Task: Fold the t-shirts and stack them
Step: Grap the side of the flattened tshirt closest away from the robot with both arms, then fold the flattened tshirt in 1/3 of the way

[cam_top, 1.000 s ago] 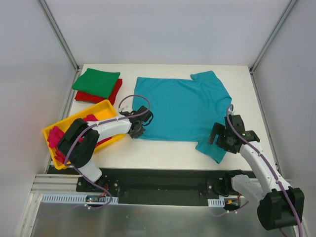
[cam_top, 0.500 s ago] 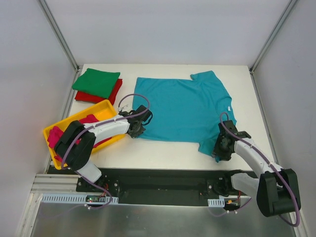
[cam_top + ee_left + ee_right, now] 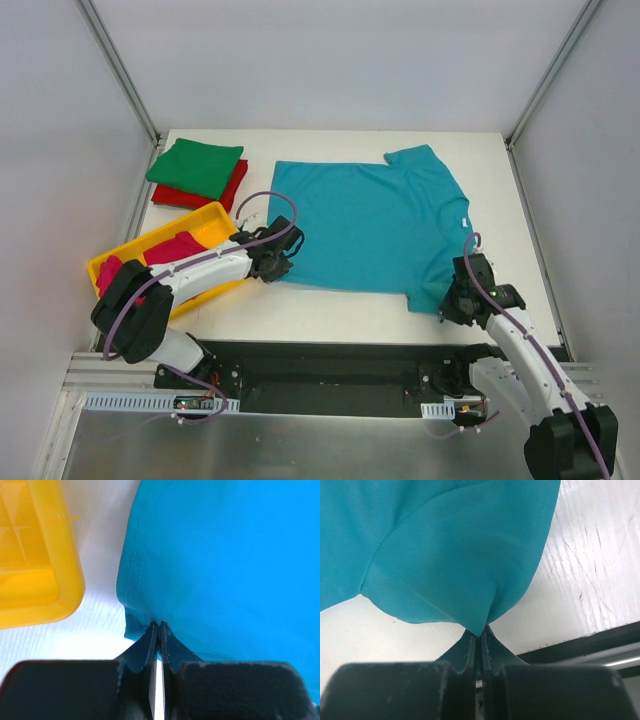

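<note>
A teal-blue t-shirt (image 3: pixel 365 225) lies spread flat in the middle of the table, collar to the right. My left gripper (image 3: pixel 278 266) is shut on its near-left hem corner (image 3: pixel 145 620). My right gripper (image 3: pixel 452 302) is shut on the tip of its near sleeve (image 3: pixel 470 590), close to the table's front edge. A folded green t-shirt (image 3: pixel 196 165) rests on a folded red t-shirt (image 3: pixel 232 186) at the back left. Magenta-pink t-shirts (image 3: pixel 170 250) lie in the yellow tray (image 3: pixel 215 218).
The yellow tray's corner (image 3: pixel 45 580) sits just left of my left gripper. The table's front edge and a black rail (image 3: pixel 600 642) run right beside my right gripper. White walls and metal posts (image 3: pixel 120 70) enclose the table.
My right gripper came down over the near sleeve and went from open to shut on it. My left gripper stayed shut on the hem corner.
</note>
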